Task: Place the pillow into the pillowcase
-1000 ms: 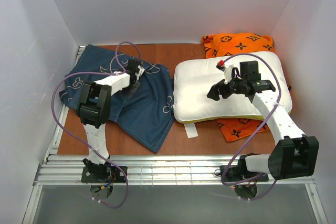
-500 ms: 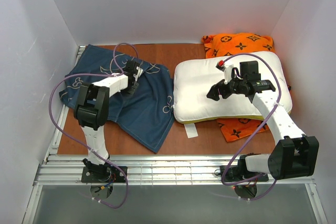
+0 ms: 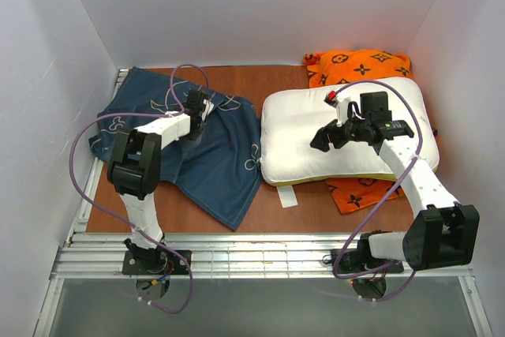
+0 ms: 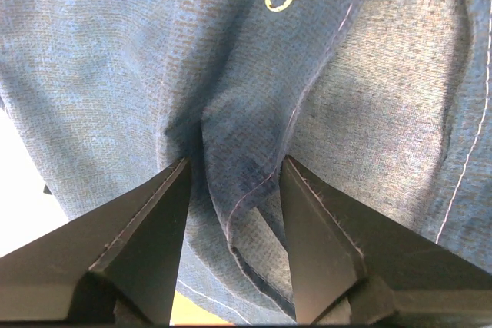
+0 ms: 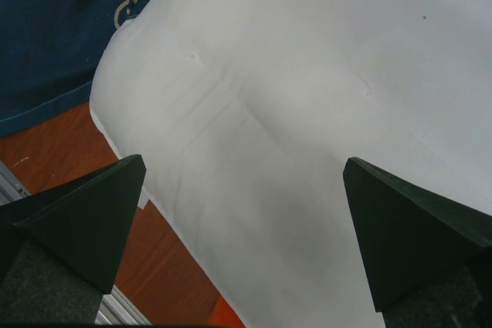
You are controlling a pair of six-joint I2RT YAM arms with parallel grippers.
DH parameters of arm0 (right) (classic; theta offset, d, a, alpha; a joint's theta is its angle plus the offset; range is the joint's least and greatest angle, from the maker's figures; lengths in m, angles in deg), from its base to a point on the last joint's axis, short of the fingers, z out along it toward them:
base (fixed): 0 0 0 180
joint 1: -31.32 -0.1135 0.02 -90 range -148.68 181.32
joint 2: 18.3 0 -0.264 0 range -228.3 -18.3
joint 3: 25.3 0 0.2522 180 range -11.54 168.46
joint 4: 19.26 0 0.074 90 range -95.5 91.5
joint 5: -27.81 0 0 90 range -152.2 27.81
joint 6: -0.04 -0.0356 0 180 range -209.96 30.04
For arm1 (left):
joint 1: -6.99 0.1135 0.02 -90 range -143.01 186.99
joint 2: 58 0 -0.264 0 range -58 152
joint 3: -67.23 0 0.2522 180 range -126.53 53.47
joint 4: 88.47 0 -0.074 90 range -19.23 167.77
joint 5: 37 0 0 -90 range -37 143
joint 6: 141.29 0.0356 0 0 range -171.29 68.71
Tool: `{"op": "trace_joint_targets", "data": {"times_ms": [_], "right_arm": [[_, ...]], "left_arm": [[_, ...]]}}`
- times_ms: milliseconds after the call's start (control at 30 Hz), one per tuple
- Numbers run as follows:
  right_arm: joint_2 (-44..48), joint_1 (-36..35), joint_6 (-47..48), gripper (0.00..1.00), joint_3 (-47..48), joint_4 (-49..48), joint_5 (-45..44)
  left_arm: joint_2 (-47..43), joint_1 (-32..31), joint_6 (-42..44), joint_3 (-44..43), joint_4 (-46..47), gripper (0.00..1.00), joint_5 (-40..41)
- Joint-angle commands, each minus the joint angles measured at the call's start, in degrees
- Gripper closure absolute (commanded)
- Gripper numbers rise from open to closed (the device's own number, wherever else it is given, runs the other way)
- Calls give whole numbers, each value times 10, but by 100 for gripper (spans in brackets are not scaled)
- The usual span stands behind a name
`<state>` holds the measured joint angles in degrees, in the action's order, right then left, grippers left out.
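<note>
Now, pillowcase (image 3: pixel 213 163): spread rumpled on the left half of the worktop (image 3: pixel 276 84), reaching toward its far-left corner.
Pillow (image 3: pixel 292 132): lying flat on the right half, its left edge just beside the pillowcase, its tag (image 3: pixel 288 196) pointing toward the near edge.
Left gripper (image 3: pixel 199 112): down on the far part of the pillowcase, fingers partly parted, with a raised fold of fabric between them.
Right gripper (image 3: pixel 322 141): over the pillow, fingers spread wide, holding nothing.
Orange cushion (image 3: pixel 359 65): under the pillow, showing at the far-right corner and again on the pillow's near side.
</note>
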<state>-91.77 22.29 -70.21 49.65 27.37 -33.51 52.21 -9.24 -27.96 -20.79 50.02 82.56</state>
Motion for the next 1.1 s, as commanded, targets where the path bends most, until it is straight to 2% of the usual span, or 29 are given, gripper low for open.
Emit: {"op": "trace_joint_targets", "data": {"times_ms": [0,133,300,433,500,567,633,700,733,867,900,1000,1067], "right_arm": [[7,-2,6,2,12,-3,8],[10,-2,12,1,10,1,2],[11,-2,13,1,5,4,4],[5,-2,10,1,5,2,11],[3,-2,11,1,7,1,12],[0,-2,13,1,9,3,8],[-1,-3,18,2,16,2,2],[-4,-8,25,1,23,4,-13],[-7,-17,29,2,25,4,-22],[-35,-69,89,1,60,5,-120],[-57,-84,106,1,87,8,-177],[-115,-135,198,2,142,34,-262],[-155,-163,252,1,214,70,-285]], "left_arm": [[-2,3,16,2,5,56,-1],[3,2,22,-1,-19,55,-25],[-21,2,54,22,-21,41,-39],[-20,3,78,28,9,42,-18],[-4,3,84,20,20,47,-6],[10,4,78,-5,22,67,8],[7,3,66,-25,16,82,9],[-8,3,49,-49,1,90,0],[-14,4,45,-55,-5,100,-8],[-62,3,3,-75,-64,100,-56],[-70,3,-4,-74,-73,100,-70],[-90,3,-35,-60,-101,100,-121],[-95,3,-47,-46,-108,100,-140]]}}
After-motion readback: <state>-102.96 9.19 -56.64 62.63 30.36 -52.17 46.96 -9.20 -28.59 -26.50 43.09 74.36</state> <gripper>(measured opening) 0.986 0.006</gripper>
